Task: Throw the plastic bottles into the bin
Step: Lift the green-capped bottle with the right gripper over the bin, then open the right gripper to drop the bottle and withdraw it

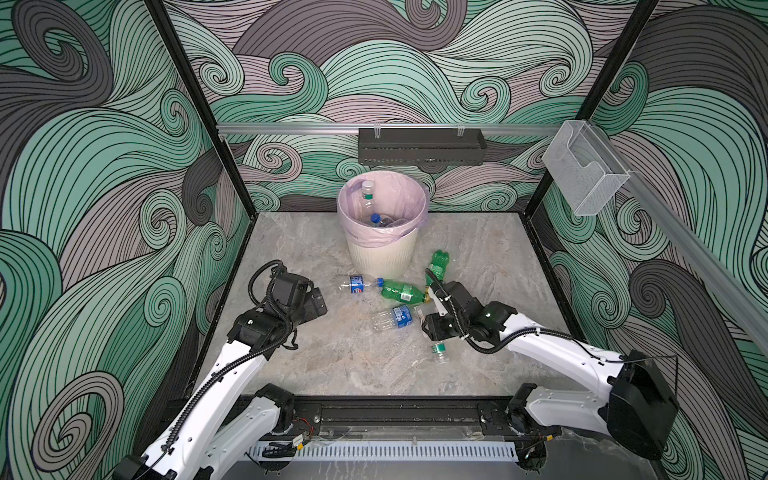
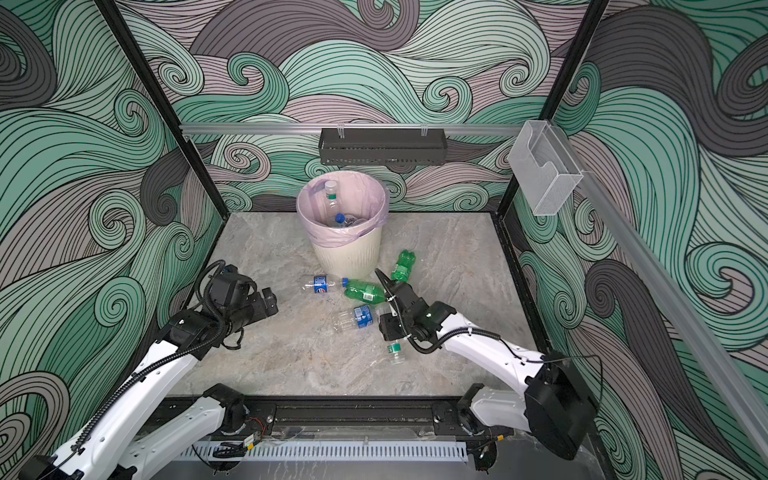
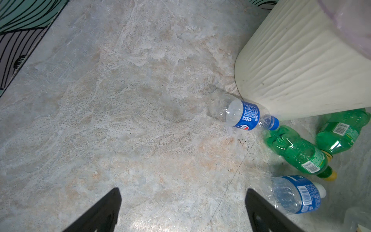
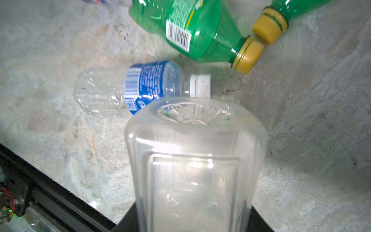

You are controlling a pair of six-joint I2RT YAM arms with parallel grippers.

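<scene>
**Top views.** The bin (image 1: 382,253) stands at the back centre of the counter (image 1: 332,370), close to the rear wall. Several bottles lie inside it, among them a leaning clear bottle (image 1: 367,193) with a white cap.

Four bottles lie on their sides in front of the bin:
- the blue-capped clear bottle (image 1: 358,284)
- the first green bottle (image 1: 402,291), its base just beside that blue cap
- the second green bottle (image 1: 438,262), near the foot of the bin
- the white-capped clear bottle (image 1: 394,318)

The left end effector (image 1: 318,301) hovers left of this group. The right end effector (image 2: 384,326) sits low over the counter, just right of the white-capped clear bottle. A green-labelled clear bottle (image 1: 439,351) protrudes from beneath it.

**Left wrist view.** The left end effector (image 3: 182,192) is spread wide over bare counter, with nothing between its fingers (image 3: 104,209). The blue-capped clear bottle (image 3: 244,114) lies just beside the foot of the bin (image 3: 301,70).

**Right wrist view.** The right end effector is pinching the green-labelled clear bottle (image 4: 192,160). One black finger (image 4: 129,221) shows at each side of it. The bottle's base points away from the camera. Beyond it lie the white-capped clear bottle (image 4: 140,86) and both green bottles, their yellow caps close together.
</scene>
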